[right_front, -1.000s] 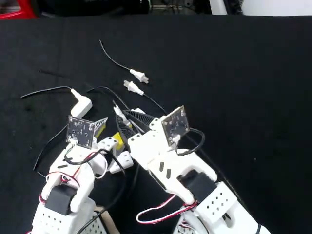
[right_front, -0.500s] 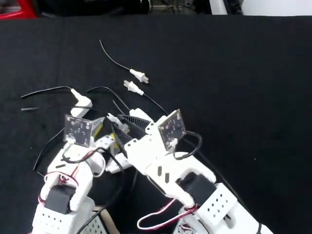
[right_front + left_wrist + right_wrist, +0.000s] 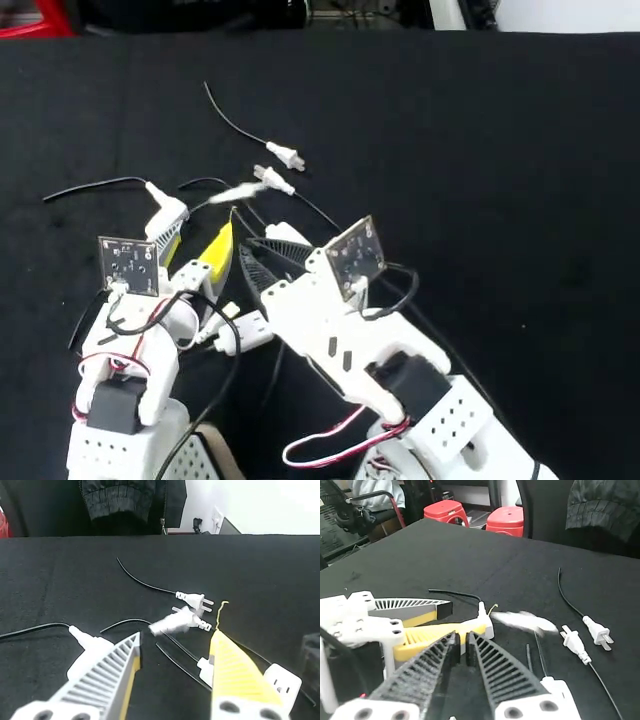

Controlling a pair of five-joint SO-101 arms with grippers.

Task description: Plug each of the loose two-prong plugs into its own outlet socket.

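Two white two-prong plugs lie side by side on the black table, one [image 3: 285,156] [image 3: 195,600] [image 3: 597,630] farther out, one [image 3: 272,180] [image 3: 575,641] nearer. A third plug [image 3: 235,193] [image 3: 175,622] [image 3: 525,621] is blurred, just off the nearer one. My left gripper [image 3: 200,235] [image 3: 177,635] stands open, its yellow finger [image 3: 232,675] and white finger [image 3: 107,672] low on either side of that blurred plug. A white corded connector [image 3: 165,210] [image 3: 87,647] lies by the white finger. My right gripper [image 3: 250,255] [image 3: 462,636] is shut and holds nothing. A white outlet socket [image 3: 285,680] [image 3: 560,687] sits beside it.
Thin black cords [image 3: 225,115] trail from the plugs across the table's middle and left. The black cloth [image 3: 480,150] to the right and at the back is bare. Red stools [image 3: 507,520] and chairs stand beyond the table's far edge.
The third plug has left the right gripper's tips and shot away toward the two lying plugs. The left arm has swung left, its yellow finger now pointing up the table.
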